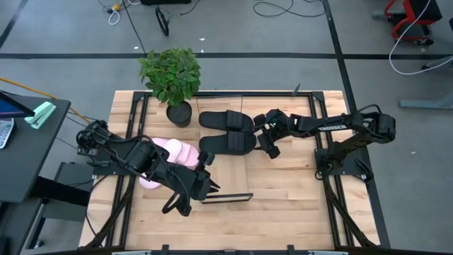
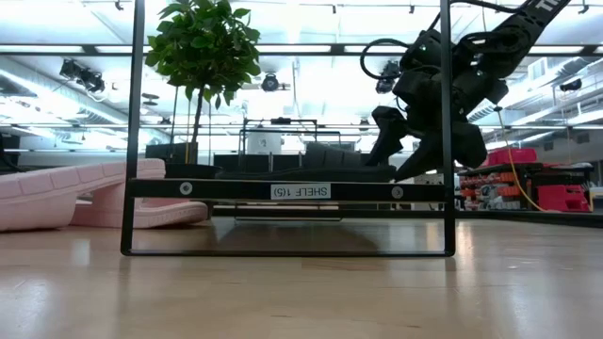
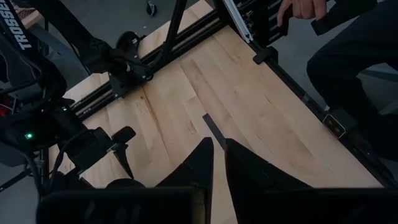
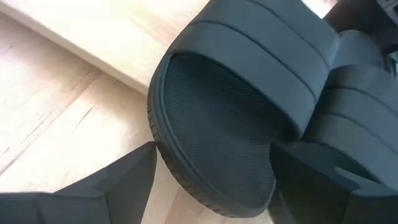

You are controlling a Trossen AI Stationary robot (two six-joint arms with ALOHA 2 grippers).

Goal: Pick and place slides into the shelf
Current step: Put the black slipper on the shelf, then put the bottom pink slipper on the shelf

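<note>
The right gripper is hovering at the end of the nearer black slide, its fingers standing wide apart on either side of that slide's rounded end without pressing on it, so it is holding nothing. Just beside that slide, the second black slide is lying parallel to it, both on the pale board of the shelf, whose thin black end bar is showing near the desk's front edge. The left gripper is hanging high over the wooden desk close to that end bar, its fingers nearly closed with only a narrow gap and nothing between them. Behind the left arm, the two pink slides are resting together on the desk beside the shelf. A potted plant is standing at the far end of the desk. A person's hand is showing beyond the desk's edge.
</note>
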